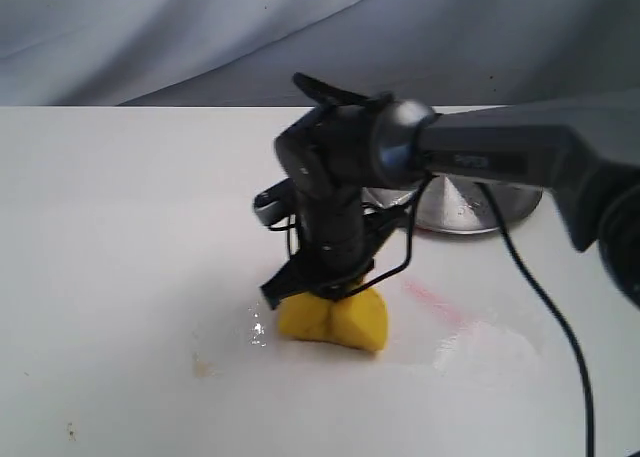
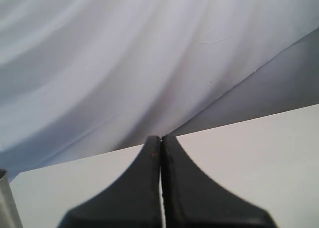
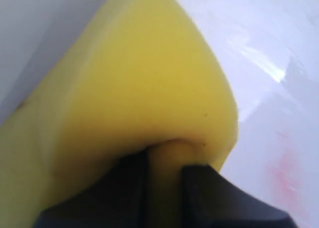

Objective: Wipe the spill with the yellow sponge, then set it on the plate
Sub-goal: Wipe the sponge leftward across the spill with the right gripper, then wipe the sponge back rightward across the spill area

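Observation:
My right gripper (image 1: 325,287) points straight down, shut on the yellow sponge (image 1: 333,319), which is pinched in its middle and pressed onto the white table. In the right wrist view the sponge (image 3: 129,88) bulges around the black fingers (image 3: 199,188). A small yellowish stain (image 1: 204,365), perhaps the spill, lies left of the sponge, with a wet sheen (image 1: 258,329) at the sponge's left edge. The silver plate (image 1: 470,209) sits behind the right arm, partly hidden. My left gripper (image 2: 161,140) is shut on nothing and faces the backdrop; it does not appear in the exterior view.
A faint pink smear (image 1: 435,302) and a wet shiny patch (image 1: 480,347) lie right of the sponge. A black cable (image 1: 545,307) hangs from the right arm across the table. A grey cloth backdrop (image 1: 200,27) stands behind the table's far edge.

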Tool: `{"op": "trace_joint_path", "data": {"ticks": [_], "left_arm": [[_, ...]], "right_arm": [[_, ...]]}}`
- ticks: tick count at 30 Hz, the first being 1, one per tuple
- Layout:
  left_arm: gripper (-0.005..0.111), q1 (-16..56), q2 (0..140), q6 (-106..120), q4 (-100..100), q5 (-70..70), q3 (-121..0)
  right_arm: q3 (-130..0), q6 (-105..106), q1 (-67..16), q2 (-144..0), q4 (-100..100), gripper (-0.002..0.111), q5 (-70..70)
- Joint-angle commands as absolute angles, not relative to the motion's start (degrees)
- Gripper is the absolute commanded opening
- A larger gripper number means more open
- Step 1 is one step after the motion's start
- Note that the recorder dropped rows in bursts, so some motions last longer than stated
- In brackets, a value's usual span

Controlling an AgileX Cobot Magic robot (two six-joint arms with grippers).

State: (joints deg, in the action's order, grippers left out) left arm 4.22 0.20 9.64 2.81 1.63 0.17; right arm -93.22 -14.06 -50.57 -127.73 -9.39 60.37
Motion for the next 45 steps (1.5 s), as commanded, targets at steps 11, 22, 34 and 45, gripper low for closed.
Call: {"op": "trace_joint_path", "data": {"ticks": [11,22,34,45], "left_arm": [[0.0,3.97,0.0,9.12,2.42,1.33,0.0],[0.0,3.97,0.0,9.12,2.42,1.33,0.0],[0.0,3.97,0.0,9.12,2.42,1.33,0.0],[0.0,3.97,0.0,9.12,2.42,1.33,0.0]], "right_arm": [[-97.84,-9.41,-64.95,-130.15,-2.51,0.0,63.44],[-71.82,-18.45,-56.86,-117.95,-17.66,0.0,57.94],[-53.49,-19.97,-27.96,-105.04,-21.23,0.0,51.62],[-61.02,-15.68,-25.33,-109.09,-11.2,0.0,46.71]]}}
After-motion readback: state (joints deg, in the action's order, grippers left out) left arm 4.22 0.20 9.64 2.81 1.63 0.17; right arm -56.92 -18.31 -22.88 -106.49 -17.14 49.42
